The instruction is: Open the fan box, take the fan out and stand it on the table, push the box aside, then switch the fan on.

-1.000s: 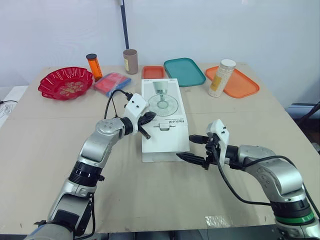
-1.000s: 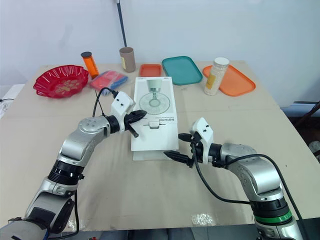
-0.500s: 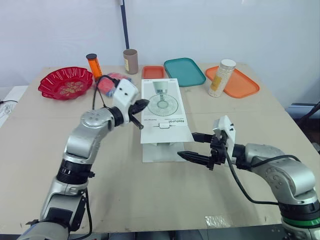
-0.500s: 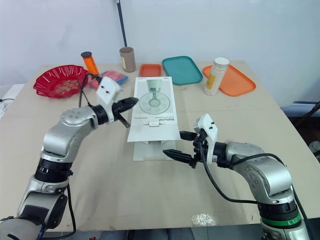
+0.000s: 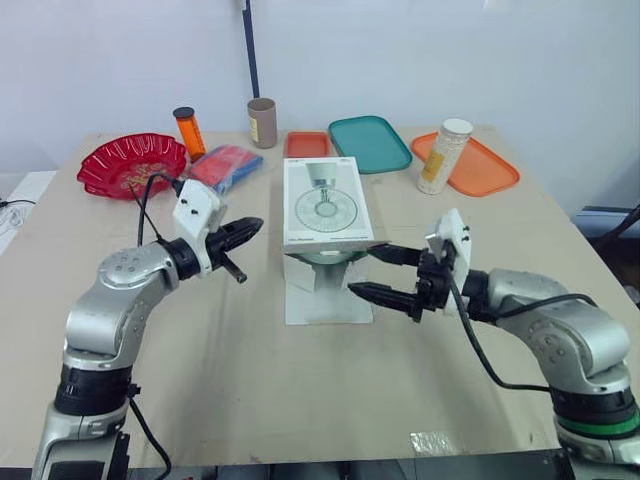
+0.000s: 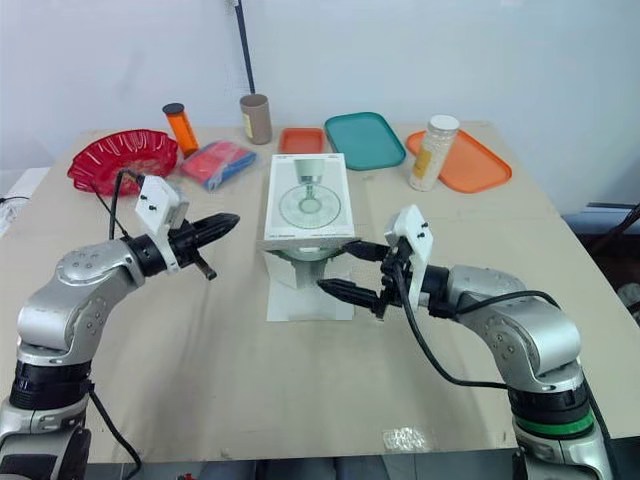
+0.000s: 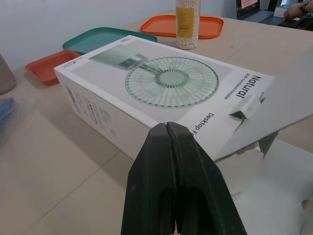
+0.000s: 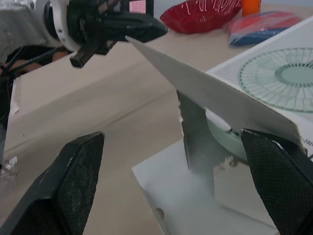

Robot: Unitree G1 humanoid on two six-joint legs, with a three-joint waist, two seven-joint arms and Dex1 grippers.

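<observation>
The white fan box (image 5: 322,203) lies mid-table with its printed lid raised at the near end, and its front flap (image 5: 325,298) flat on the table. A pale green fan (image 5: 320,257) shows in the gap under the lid. My left gripper (image 5: 243,231) is shut and empty, a hand's width left of the box, pointing at it; in the left wrist view its fingers (image 7: 168,147) are pressed together before the box (image 7: 166,83). My right gripper (image 5: 362,270) stands open just right of the box's open near end, one finger high and one low, holding nothing.
Along the back stand a red bowl (image 5: 130,165), an orange bottle (image 5: 187,130), a red-and-blue packet (image 5: 225,166), a brown cup (image 5: 261,122), a small orange tray (image 5: 306,144), a teal tray (image 5: 368,142), and a jar (image 5: 443,155) beside an orange tray (image 5: 485,170).
The lid has swung up from flat to raised. My left gripper has drawn back from it to the left. My right gripper has risen toward the box's open end.
</observation>
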